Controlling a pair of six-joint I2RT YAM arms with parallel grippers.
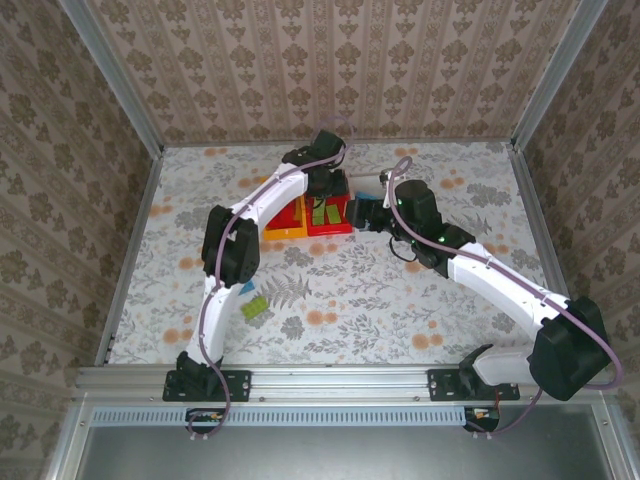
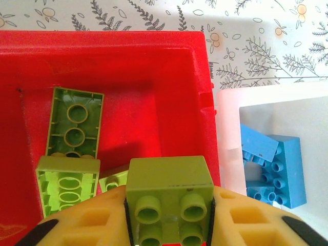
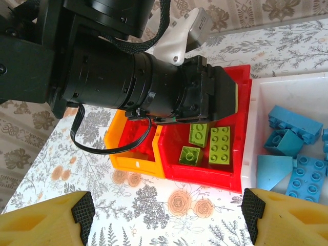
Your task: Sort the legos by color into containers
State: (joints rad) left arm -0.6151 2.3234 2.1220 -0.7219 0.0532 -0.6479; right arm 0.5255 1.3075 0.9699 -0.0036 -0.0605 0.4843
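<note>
I judge the sort nearly done. My left pincer [image 2: 169,225] grips a lime green brick [image 2: 169,177] between its fingers, poised over the red bin [image 2: 102,56], where three other green bricks [image 2: 74,123] already lie. Just beside it, the white bin [image 2: 246,95] holds a heap of blue bricks [image 2: 279,164]. The yellow-orange bin [image 3: 130,161], on the red bin's other side, seems to carry red pieces, but the arm hides most of it and I cannot be sure. My right pincer [image 3: 166,215] stands wide with nothing between its fingers, near the white bin. What is left: dropping the held brick, then fetching the loose green brick [image 1: 255,307] and the loose blue one on the counter [image 1: 400,290], well apart from the bins.
</note>
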